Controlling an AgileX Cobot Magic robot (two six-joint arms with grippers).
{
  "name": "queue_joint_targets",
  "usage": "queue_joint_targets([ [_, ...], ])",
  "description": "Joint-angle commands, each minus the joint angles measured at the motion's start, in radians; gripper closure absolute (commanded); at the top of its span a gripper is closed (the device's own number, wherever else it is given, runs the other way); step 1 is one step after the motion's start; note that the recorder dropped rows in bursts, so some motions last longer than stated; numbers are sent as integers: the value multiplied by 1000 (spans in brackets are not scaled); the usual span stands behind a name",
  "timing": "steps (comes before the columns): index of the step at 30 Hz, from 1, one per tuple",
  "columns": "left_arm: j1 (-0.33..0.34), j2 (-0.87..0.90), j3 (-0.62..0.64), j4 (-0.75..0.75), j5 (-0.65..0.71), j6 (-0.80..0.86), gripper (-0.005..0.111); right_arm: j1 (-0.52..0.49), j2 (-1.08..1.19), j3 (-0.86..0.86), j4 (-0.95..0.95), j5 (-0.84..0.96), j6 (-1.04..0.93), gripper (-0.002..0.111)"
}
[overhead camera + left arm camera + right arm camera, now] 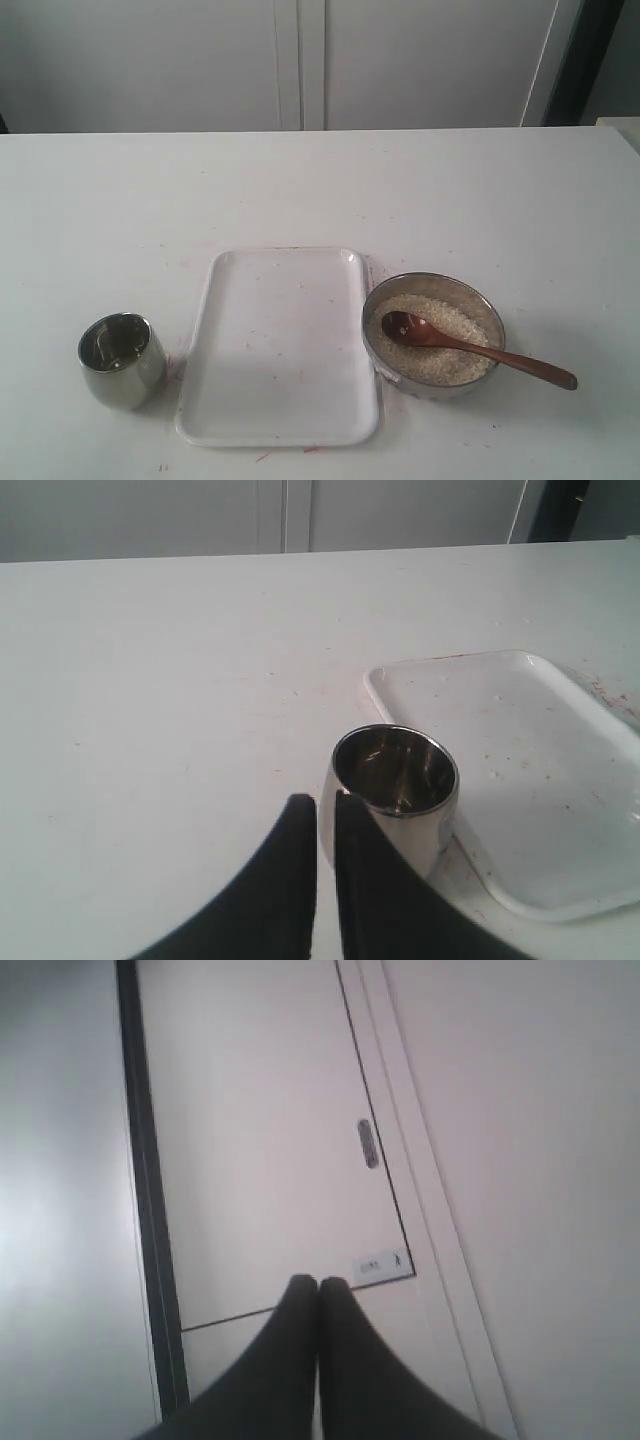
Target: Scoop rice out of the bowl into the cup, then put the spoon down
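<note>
Nearest the front edge of the bench lies a white tray, bare, midway along that edge. The cup stands upright toward the front left corner, just off the tray's left side, with no grains that I can see inside. The bowl sits just beside the tray on the right, filled with rice. The spoon rests in it, its head on the grains and its handle over the rim toward the front right corner. My left tool hangs just short of the cup, fingers drawn almost together with only a slit between them, gripping nothing. My right tool is clenched tight and empty, aimed at a cabinet door rather than at the bench. Nothing is scooped yet, I judge. The thin handle lies low over the rim, so an off-centre pinch could swivel it or drag the bowl. A loaded spoon must cross the whole tray, and any tilt would shed grains there. The cup's mouth is small and its body rounded, so a nudge from either tool could rock it over.
</note>
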Motion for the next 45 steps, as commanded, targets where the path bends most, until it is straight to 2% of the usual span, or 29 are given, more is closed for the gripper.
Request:
queue_joint_targets([
  [1, -7, 1, -7, -8, -4, -1, 92, -5, -4, 1, -1, 164, 129, 108],
  [4, -7, 1, -7, -8, -4, -1, 92, -3, -4, 1, -14, 352, 292, 108],
  [6, -7, 1, -7, -8, -4, -1, 92, 11, -4, -28, -101, 509, 405, 108],
  [11, -7, 1, -7, -8, -4, -1, 92, 95, 40, -166, -148, 671, 395, 108],
  [14, -7, 1, -7, -8, -4, -1, 92, 181, 138, -289, -81, 840, 224, 108],
  [18, -7, 1, -7, -8, -4, -1, 92, 291, 337, -513, 148, 1204, -270, 108],
  [21, -7, 1, -7, -8, -4, -1, 92, 336, 504, -649, 244, 1401, -507, 108],
  [25, -7, 1, -7, -8, -4, -1, 92, 348, 734, -868, 241, 1663, -792, 108],
  [29, -7, 1, -7, -8, -4, -1, 92, 448, 931, -1001, 244, 1766, -869, 108],
  [33, -7, 1, -7, -8, -4, -1, 92, 515, 1111, -1018, 223, 1808, -976, 108],
  [41, -7, 1, -7, -8, -4, -1, 92, 523, 1265, -1002, 223, 1801, -1018, 107],
  [45, -7, 1, -7, -8, -4, -1, 92, 523, 1266, -968, 230, 1782, -1082, 93],
])
